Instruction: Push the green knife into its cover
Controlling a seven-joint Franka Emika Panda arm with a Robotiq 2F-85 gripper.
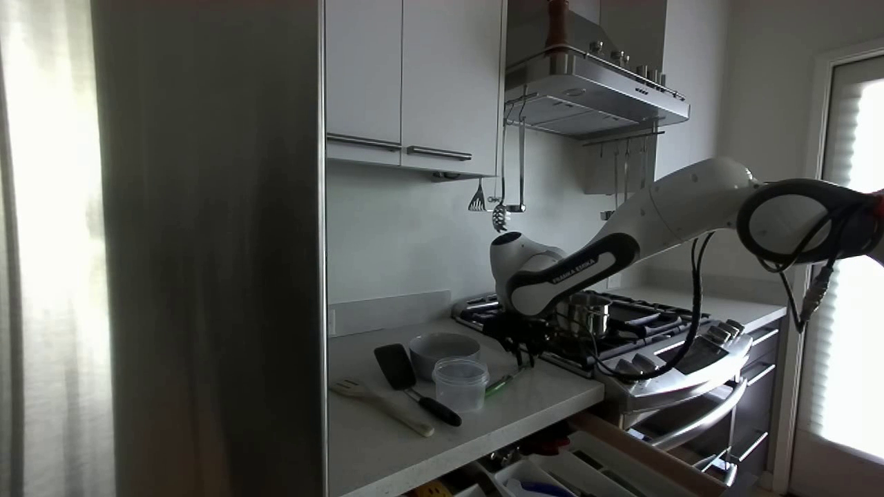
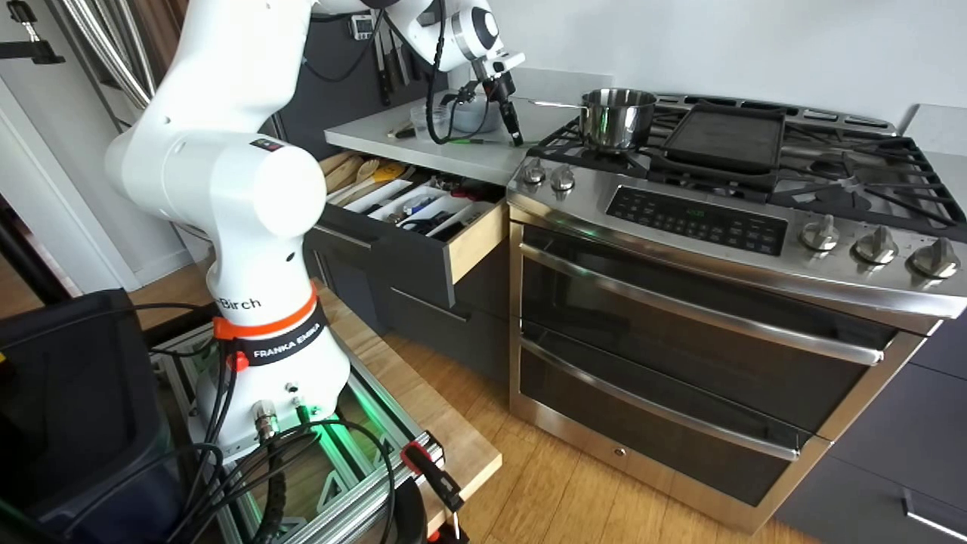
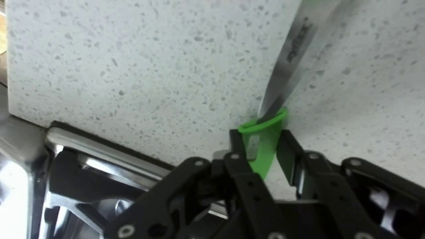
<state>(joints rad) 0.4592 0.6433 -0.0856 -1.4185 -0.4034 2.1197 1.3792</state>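
Note:
In the wrist view the green cover lies between the fingers of my gripper, which is shut on it near its rim. The knife's bare metal blade slants down from the top, its tip just inside the cover's mouth while most of the blade is outside. Only a blurred bit of the handle shows at the top edge there. In both exterior views the green knife lies on the counter, pointing toward my gripper; the clear container hides part of its handle.
Beside the knife stands a clear plastic container, with a grey bowl behind it. A black spatula and a wooden fork lie farther along. Below the counter a drawer is pulled out. The stove carries a steel pot.

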